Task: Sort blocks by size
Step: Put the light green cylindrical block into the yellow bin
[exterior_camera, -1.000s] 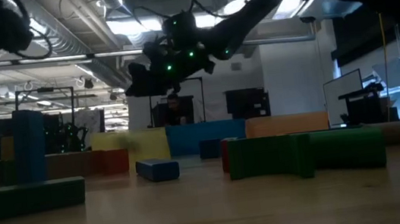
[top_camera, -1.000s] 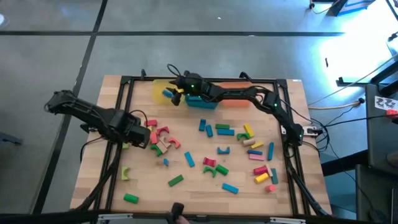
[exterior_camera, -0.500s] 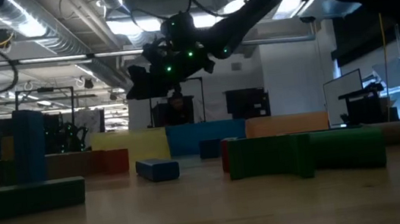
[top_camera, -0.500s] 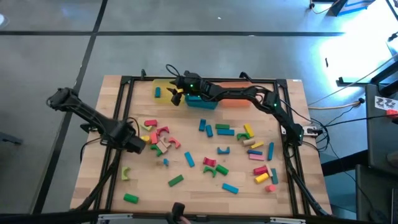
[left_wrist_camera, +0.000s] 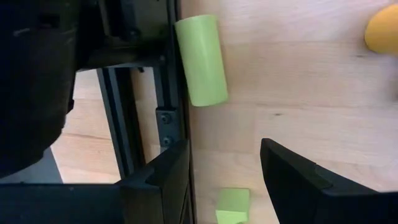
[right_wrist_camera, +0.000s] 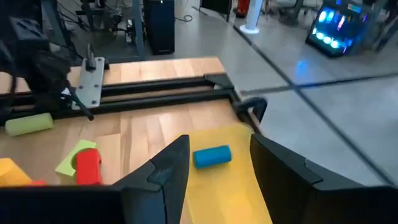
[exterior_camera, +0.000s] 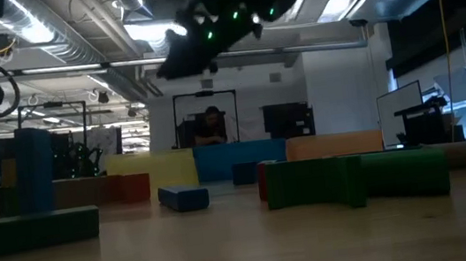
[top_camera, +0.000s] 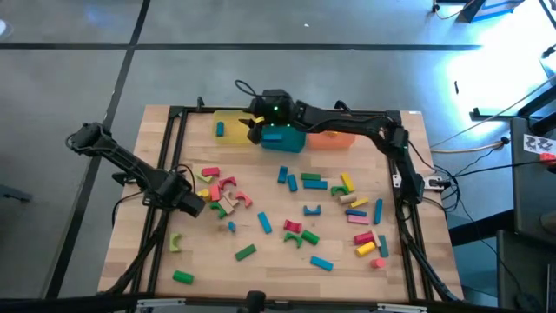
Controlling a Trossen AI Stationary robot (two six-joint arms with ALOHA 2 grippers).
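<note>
Many small blocks (top_camera: 300,209) in red, pink, yellow, green and blue lie scattered on the wooden table. A blue cylinder (top_camera: 220,129) lies in the yellow tray (top_camera: 233,117) at the far edge, and it also shows in the right wrist view (right_wrist_camera: 212,155). My right gripper (top_camera: 254,132) hangs open and empty above the yellow and teal trays (right_wrist_camera: 219,142). My left gripper (top_camera: 189,204) points down near the table's left rail, open (left_wrist_camera: 224,152). A light green cylinder (left_wrist_camera: 200,59) lies ahead of its fingers and a small green block (left_wrist_camera: 232,205) below them.
The teal tray (top_camera: 282,139) and the orange tray (top_camera: 334,139) stand beside the yellow one along the far edge. A black metal frame (top_camera: 169,165) runs along the table's sides. A pink and red cluster (top_camera: 221,193) lies just right of my left gripper.
My right gripper has risen and drawn back a little toward the table's right, away from the yellow tray. The blue cylinder has gone from beside its fingers to the tray's left part. My left gripper has sunk toward the table near the left rail and has rolled.
</note>
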